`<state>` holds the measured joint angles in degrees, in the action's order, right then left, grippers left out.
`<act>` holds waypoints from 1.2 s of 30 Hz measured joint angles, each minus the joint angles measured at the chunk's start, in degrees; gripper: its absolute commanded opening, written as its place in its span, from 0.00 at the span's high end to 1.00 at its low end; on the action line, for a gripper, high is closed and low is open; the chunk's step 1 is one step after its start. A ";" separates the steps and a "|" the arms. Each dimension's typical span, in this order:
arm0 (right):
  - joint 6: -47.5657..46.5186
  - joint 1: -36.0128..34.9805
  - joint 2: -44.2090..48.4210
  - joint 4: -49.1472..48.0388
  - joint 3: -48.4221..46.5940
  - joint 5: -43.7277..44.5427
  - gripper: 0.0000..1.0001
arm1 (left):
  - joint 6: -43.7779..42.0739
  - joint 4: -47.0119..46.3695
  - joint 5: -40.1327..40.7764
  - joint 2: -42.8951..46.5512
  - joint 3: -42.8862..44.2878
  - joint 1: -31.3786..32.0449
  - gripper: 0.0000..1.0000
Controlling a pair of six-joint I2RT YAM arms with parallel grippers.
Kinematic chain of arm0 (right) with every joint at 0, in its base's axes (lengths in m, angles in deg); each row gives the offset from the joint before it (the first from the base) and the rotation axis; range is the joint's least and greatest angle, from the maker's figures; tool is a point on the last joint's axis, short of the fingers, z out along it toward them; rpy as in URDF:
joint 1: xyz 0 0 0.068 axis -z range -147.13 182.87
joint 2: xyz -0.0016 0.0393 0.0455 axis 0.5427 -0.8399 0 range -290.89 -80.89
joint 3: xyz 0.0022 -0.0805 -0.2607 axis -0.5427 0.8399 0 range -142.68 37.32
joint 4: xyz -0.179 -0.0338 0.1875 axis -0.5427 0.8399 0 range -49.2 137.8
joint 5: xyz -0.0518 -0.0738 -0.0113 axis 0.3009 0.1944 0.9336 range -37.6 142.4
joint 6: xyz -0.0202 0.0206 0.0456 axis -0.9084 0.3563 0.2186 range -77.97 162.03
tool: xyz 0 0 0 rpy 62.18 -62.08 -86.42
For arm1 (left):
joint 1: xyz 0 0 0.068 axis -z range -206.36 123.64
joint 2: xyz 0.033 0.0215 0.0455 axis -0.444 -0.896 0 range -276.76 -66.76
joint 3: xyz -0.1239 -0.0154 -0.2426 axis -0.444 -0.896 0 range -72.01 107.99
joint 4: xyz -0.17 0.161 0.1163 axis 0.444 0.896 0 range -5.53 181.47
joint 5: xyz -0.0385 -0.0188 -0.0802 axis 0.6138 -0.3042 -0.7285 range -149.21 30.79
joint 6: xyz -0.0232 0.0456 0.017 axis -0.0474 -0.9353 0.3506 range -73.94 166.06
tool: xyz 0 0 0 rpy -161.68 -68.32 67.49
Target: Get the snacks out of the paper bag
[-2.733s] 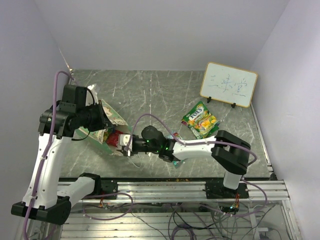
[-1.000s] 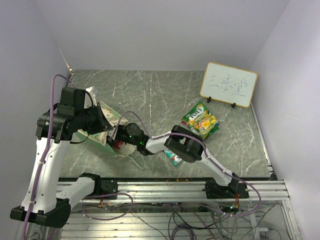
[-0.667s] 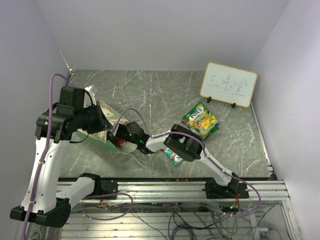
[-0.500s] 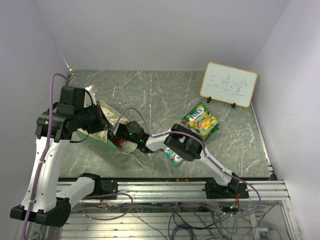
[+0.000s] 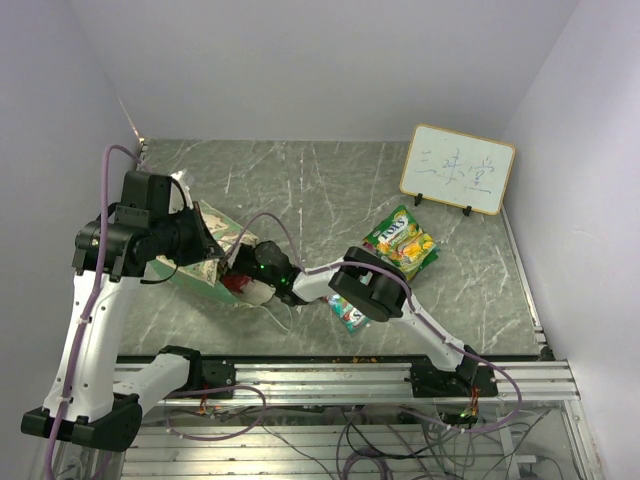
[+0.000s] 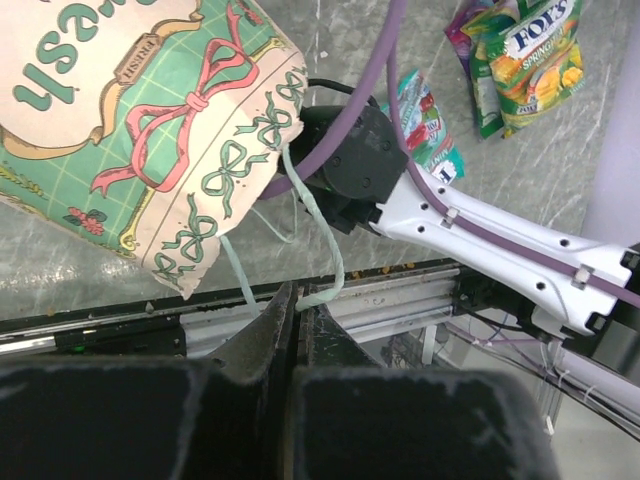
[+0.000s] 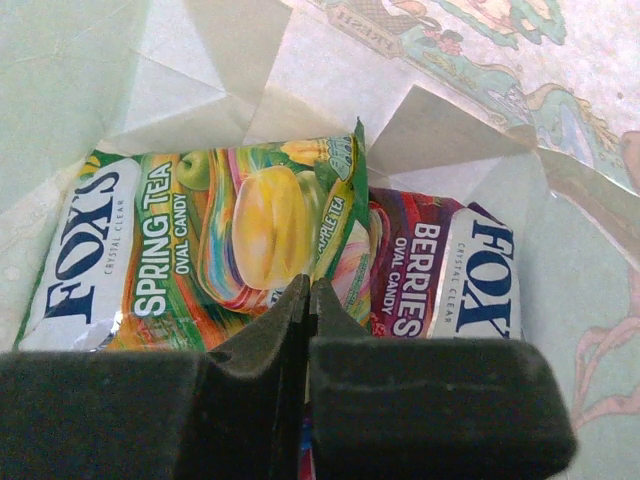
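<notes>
The mint-green paper bag (image 5: 190, 268) lies on its side at the table's left, its ribbon print large in the left wrist view (image 6: 150, 130). My left gripper (image 6: 298, 300) is shut on its string handle (image 6: 325, 250) and holds the mouth up. My right gripper (image 7: 308, 287) is deep inside the bag (image 7: 80, 80). It is shut, with a sliver of red and blue packet between its fingers. Just past its tips lie two snacks, a green-yellow Spring Tea packet (image 7: 200, 240) and a purple Berries packet (image 7: 450, 280). A red packet (image 5: 232, 283) shows at the bag's mouth.
Two snack packets lie outside the bag: a green-yellow one (image 5: 402, 238) at the right and a small pink-green one (image 5: 348, 315) under my right arm's elbow. A white framed whiteboard (image 5: 458, 168) stands at the back right. The metal rail (image 5: 350, 375) runs along the near edge.
My right gripper has pushed further into the bag's mouth and closed from partly open to shut. The left gripper has kept its hold on the handle.
</notes>
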<state>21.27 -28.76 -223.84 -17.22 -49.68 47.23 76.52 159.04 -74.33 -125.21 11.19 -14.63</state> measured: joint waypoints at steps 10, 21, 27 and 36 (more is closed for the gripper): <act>2.29 -1.16 5.01 0.07 4.02 4.61 1.00 | 1.97 -0.20 3.23 -0.09 0.61 0.00 0.93; 2.84 -2.14 16.00 0.02 15.63 7.82 1.00 | 5.03 -1.66 5.27 -0.15 1.44 0.00 0.93; 2.82 -2.19 21.09 0.07 20.72 9.44 1.00 | 5.97 -2.69 5.92 -0.13 1.38 0.00 0.93; 3.67 -2.21 25.86 2.19 22.73 9.86 1.00 | 6.05 -3.13 5.99 -1.64 3.23 0.00 0.93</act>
<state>24.94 -30.96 -197.98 -15.03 -26.95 57.09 82.57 155.91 -68.34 -126.85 14.42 -14.63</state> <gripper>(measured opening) 0.006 0.081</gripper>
